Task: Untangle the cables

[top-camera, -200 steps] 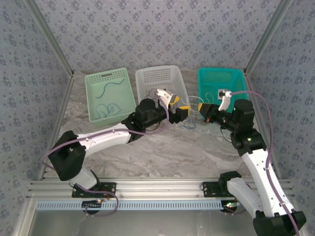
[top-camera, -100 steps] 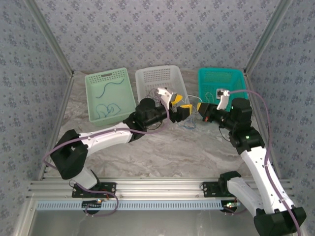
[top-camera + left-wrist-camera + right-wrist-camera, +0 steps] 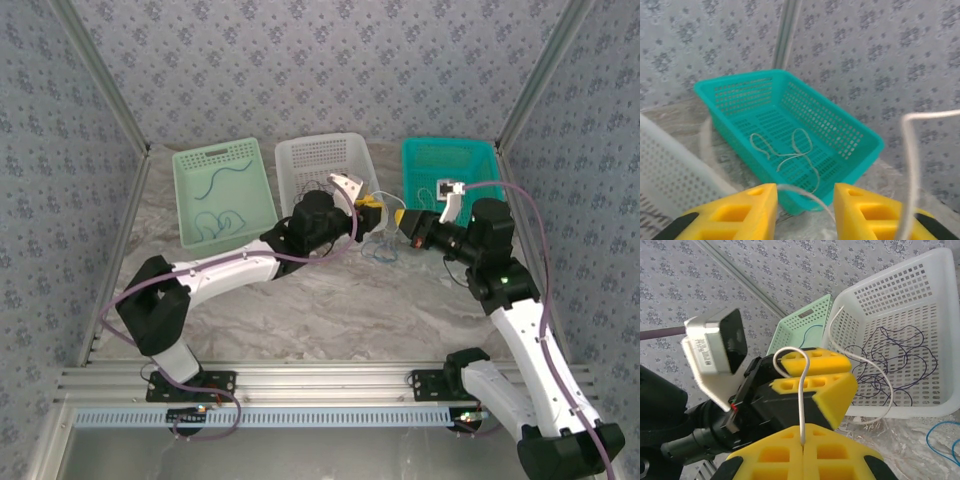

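Teal basket (pale white cable)

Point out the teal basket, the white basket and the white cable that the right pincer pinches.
teal basket (image 3: pixel 840 130), left wrist view, on its right-hand wall.
white basket (image 3: pixel 895 290), right wrist view, on its perforated far wall.
white cable (image 3: pixel 800 405), right wrist view, on the upright strand below the loop.

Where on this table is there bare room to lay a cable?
Free: the table between left arm and right arm, toward the near rail. Crowded: between white basket and teal basket, where left hand, right hand and the cables meet.
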